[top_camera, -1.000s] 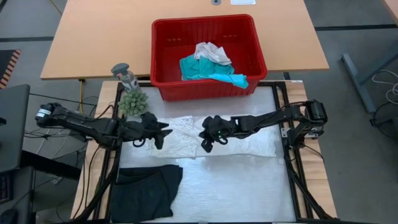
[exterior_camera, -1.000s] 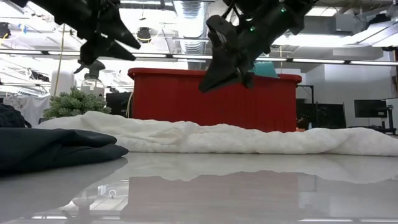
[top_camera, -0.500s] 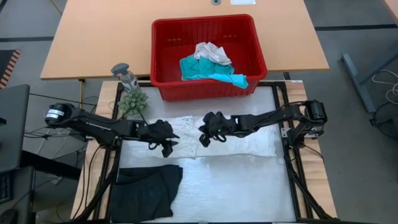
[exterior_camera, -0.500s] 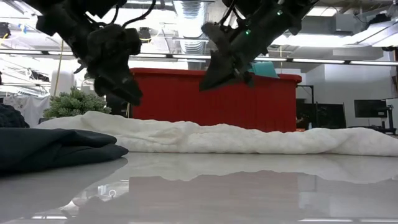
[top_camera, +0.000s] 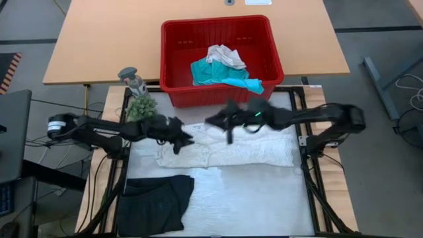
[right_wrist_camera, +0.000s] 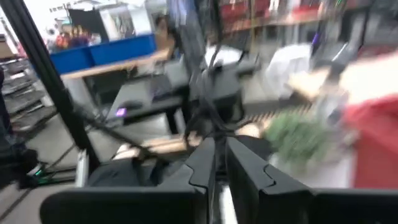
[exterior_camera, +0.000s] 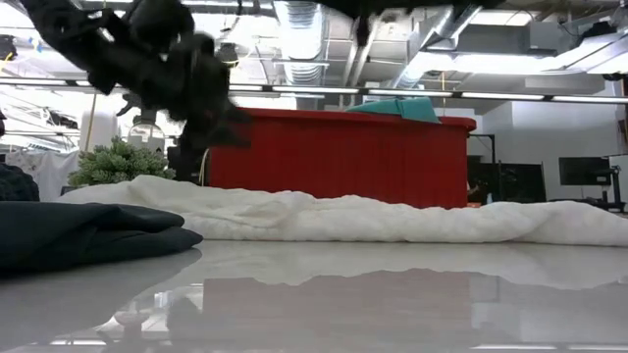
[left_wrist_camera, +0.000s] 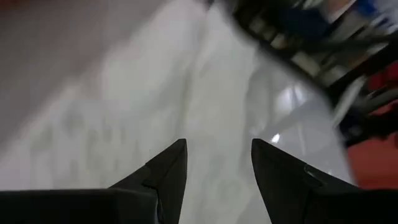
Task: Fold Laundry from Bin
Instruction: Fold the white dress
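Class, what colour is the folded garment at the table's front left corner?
Black, clearest in the high view.

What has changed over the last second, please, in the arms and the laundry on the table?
The right hand has risen and swung toward the red bin, out of the low view; nothing hangs from it. The left hand moved across the white garment, fingers apart. The white garment, black garment and the bin's contents stayed put.
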